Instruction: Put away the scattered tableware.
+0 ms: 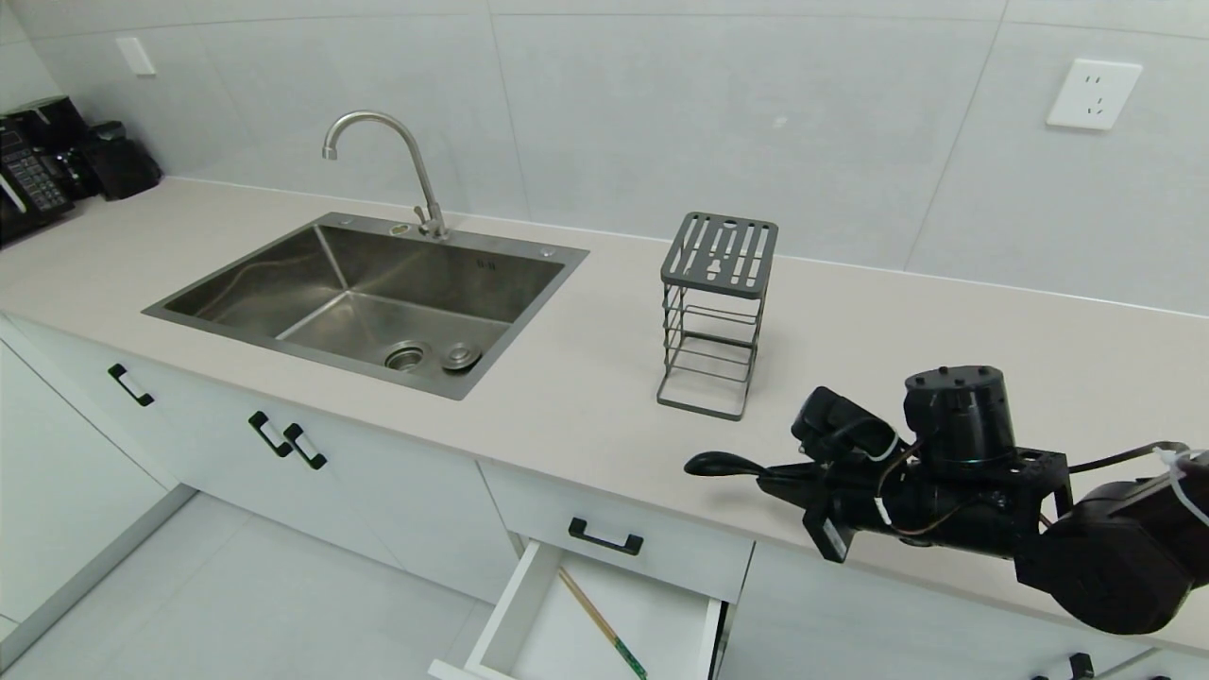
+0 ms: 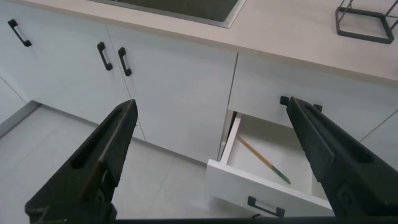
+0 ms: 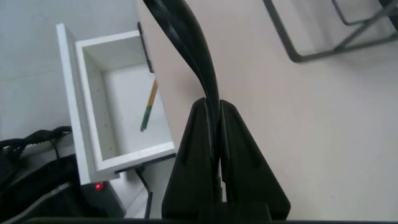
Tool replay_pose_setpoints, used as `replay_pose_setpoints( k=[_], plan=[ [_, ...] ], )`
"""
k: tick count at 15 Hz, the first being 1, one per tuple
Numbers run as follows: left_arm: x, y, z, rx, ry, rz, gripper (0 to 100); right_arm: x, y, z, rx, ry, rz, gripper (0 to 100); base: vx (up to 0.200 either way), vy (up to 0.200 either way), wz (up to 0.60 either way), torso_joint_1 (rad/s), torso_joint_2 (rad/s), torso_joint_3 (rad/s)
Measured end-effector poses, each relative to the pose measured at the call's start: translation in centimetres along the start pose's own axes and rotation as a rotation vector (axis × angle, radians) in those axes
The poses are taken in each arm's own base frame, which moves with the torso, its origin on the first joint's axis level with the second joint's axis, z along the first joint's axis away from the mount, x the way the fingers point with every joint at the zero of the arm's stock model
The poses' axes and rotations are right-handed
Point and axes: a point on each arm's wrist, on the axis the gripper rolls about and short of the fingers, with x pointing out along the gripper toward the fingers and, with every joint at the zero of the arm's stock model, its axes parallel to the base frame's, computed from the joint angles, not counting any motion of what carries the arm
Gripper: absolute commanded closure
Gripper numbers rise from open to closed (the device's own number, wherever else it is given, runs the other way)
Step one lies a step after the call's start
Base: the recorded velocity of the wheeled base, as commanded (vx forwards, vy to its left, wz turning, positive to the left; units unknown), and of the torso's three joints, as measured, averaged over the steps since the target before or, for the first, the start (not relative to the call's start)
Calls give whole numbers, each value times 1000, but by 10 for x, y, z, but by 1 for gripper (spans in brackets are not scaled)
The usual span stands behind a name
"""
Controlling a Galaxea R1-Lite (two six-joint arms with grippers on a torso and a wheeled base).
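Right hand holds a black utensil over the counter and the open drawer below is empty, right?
Not empty: chopsticks lie in the open drawer, as the head view shows. The right hand does hold the black utensil over the counter.

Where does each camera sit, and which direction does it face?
Head view: on the head, facing down at sink and rack; right claw holding black utensil shows.
Left wrist view: on left wrist, facing the open drawer; open left claw shows.
Right wrist view: on right wrist, facing counter; its shut claw shows.
Shared: the drawer's chopsticks.
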Motion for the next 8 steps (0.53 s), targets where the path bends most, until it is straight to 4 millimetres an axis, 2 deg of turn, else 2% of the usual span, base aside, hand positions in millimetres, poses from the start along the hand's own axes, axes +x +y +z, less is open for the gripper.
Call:
replay_pose_setpoints(
  k=[2, 8],
  plan=[
    [0, 0, 0, 0, 0, 0, 0, 2, 8, 6, -5, -14, 17, 100, 0, 0, 0, 0, 0, 0],
    [0, 0, 0, 0, 0, 0, 0, 19, 56, 37, 33, -84, 95, 100, 0, 0, 0, 0, 0, 0]
  ],
)
